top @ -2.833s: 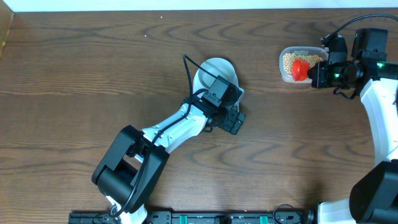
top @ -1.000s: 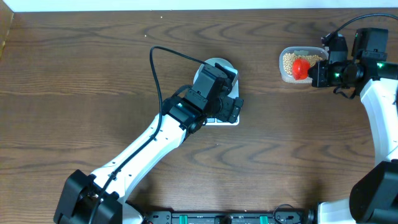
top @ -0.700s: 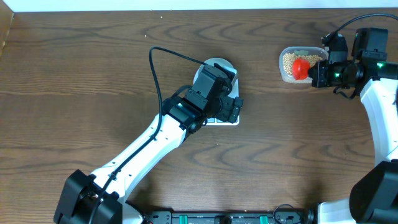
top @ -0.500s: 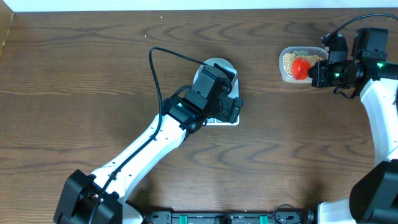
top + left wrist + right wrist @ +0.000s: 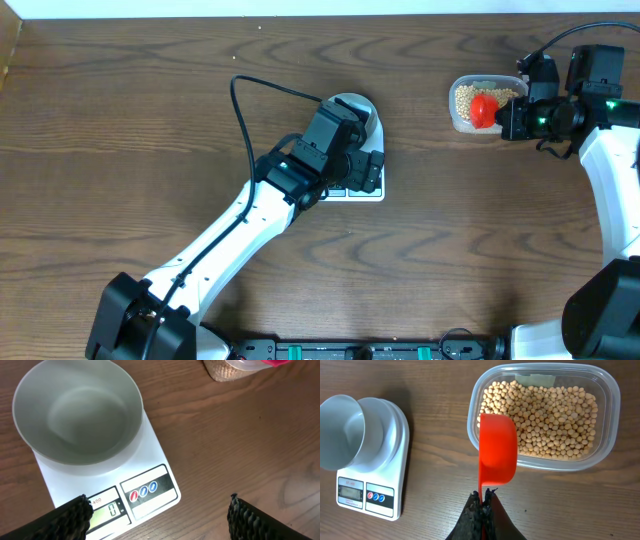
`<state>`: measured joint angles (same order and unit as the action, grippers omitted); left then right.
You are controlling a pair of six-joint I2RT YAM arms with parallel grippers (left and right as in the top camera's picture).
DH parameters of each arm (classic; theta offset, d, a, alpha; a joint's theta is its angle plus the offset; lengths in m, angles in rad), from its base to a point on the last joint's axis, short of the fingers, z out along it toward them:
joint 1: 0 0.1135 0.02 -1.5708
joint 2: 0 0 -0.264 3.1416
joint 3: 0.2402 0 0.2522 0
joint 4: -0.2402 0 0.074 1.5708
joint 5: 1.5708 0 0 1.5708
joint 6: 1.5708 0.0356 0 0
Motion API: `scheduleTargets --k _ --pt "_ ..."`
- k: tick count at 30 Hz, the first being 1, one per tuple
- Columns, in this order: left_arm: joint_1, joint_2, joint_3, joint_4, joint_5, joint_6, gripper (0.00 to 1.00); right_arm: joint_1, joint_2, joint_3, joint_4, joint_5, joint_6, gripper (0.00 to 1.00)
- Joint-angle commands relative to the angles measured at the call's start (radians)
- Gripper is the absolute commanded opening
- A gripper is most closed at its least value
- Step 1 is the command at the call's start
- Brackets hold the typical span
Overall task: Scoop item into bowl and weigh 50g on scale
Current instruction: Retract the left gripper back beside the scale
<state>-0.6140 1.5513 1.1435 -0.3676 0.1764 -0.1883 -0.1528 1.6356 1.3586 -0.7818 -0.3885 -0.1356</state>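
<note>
A dark brown wooden table with wavy grain fills the overhead view; a white strip runs along its far edge, and a black rail with green parts runs along its near edge. Near the far right corner stands a clear rounded-rectangular plastic tub, with a pale label on its far wall. A red scoop is held in my right gripper above the tub's near left rim; its rounded cup overlaps the tub, and its thin handle points away from the tub.
</note>
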Motion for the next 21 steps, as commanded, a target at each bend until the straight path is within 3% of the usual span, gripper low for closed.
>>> scheduleTargets --k 1,21 --pt "0.006 -0.016 0.014 0.005 -0.013 -0.016 0.88 0.003 0.007 0.019 0.001 -0.002 -0.008 0.01" --pt "0.220 -0.016 0.014 0.013 -0.009 -0.103 0.88 0.003 0.007 0.091 -0.028 0.034 0.089 0.01"
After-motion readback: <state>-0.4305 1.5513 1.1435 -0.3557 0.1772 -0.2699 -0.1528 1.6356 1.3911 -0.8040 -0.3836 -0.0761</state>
